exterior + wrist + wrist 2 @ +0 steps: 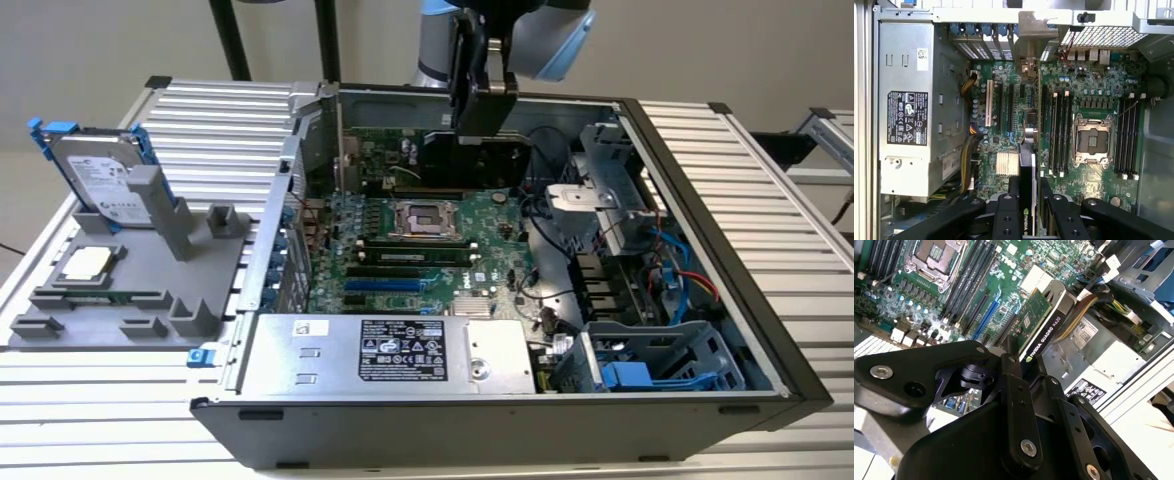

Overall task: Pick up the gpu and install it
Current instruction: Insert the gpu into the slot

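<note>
My gripper (481,105) hangs over the far part of the open computer case (747,300), shut on the gpu (482,160), which hangs upright below it with its black face towards the exterior view. In the second wrist view the gpu (1040,325) shows its green board and black edge, clamped between the black fingers (1015,371) above the motherboard (954,295). In the first wrist view the gpu (1027,170) appears edge-on between the two fingers (1006,207), above the expansion slots (1004,107) and apart from them.
Inside the case lie the motherboard (400,265) with its bare processor socket (424,217), a power supply (387,350) at the near side, and drive cages with cables (641,290) on the exterior view's right. A grey fixture (120,290) holding a blue-framed hard drive (100,175) stands outside on the exterior view's left.
</note>
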